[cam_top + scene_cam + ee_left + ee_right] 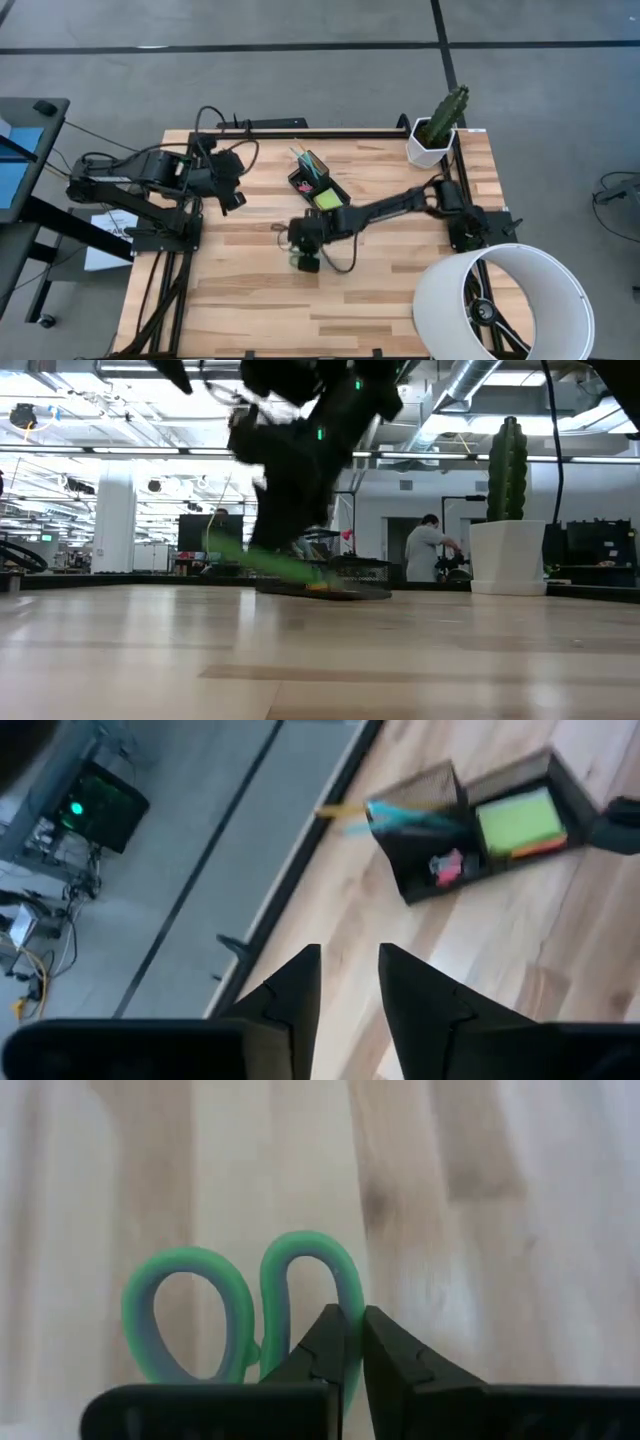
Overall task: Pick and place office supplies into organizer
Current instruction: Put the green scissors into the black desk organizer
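Note:
The green-handled scissors hang under my right gripper, which is shut on one handle loop near the table's middle. The low view shows them as a green streak, slanting above the tabletop. The black organizer stands just beyond. In the left wrist view its cup holds a teal pen and a yellow pencil. Its tray holds the lime sticky pad and a pink binder clip. My left gripper hovers open at the table's left, holding nothing. My right gripper pinches the outer rim of one handle loop of the scissors. One finger stands inside the loop and the other outside it. The fingers come slanting down from above. The scissors are tilted and off the table.
A white pot with a cactus stands at the far right corner. A large white cylinder is at the near right. Bare wood lies toward the near edge. A person stands in the room behind.

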Robot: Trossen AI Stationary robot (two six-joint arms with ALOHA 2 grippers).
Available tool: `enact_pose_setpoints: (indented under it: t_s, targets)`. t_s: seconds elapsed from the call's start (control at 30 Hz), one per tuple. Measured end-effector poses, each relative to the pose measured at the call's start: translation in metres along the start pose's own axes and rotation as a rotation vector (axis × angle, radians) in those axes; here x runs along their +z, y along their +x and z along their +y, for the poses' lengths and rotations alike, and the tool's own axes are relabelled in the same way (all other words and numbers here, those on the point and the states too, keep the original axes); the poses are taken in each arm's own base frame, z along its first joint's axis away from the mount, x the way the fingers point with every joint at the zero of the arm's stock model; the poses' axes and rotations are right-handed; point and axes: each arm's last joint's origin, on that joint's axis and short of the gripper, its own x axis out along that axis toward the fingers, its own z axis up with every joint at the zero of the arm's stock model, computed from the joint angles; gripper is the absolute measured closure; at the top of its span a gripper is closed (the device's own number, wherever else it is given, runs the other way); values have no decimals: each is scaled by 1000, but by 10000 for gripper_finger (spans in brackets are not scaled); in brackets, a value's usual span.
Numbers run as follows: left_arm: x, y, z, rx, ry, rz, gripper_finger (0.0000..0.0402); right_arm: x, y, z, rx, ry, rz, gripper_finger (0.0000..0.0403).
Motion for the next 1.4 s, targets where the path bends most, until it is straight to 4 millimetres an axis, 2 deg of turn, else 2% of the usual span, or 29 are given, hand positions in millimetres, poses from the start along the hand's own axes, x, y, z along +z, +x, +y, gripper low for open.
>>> enact_pose_setpoints:
  t_s: [0.2, 0.33, 0.5, 0.57, 0.67, 0.73, 0.87, 0.9, 1.0, 1.07, 1.17, 1.23, 1.3, 1.4]
  targets:
    - [18, -31, 25, 26, -75, -118, 336, 30, -52, -44, -20, 86, -178, 393]
    - [27, -54, 44, 55, -74, -194, 353, 52, -108, -77, -109, 153, -397, 393]
    - [33, -73, 62, 106, -59, -264, 367, 65, -171, -119, -362, 189, -622, 392]
    - [34, -76, 65, 133, -55, -278, 370, 69, -189, -138, -454, 198, -709, 392]
    - [35, -78, 67, 172, -62, -287, 376, 72, -200, -164, -546, 200, -797, 392]
    - [34, -78, 68, 184, -64, -287, 381, 70, -197, -178, -624, 213, -784, 392]
    - [34, -78, 68, 182, -54, -284, 395, 60, -168, -203, -710, 236, -659, 392]
    - [34, -78, 67, 183, -51, -282, 398, 63, -159, -207, -722, 228, -679, 392]
    - [33, -77, 68, 215, -37, -270, 400, 56, -144, -218, -792, 235, -590, 392]
    - [32, -77, 69, 238, -28, -261, 400, 57, -123, -224, -856, 251, -587, 392]
    - [29, -76, 69, 245, -7, -243, 401, 45, -103, -233, -866, 246, -488, 391]
    - [28, -76, 69, 253, 5, -232, 401, 50, -92, -232, -854, 246, -531, 391]
    - [27, -76, 70, 263, 12, -225, 401, 45, -88, -231, -858, 242, -478, 391]
    - [26, -76, 70, 272, 18, -218, 401, 41, -71, -223, -904, 232, -407, 390]
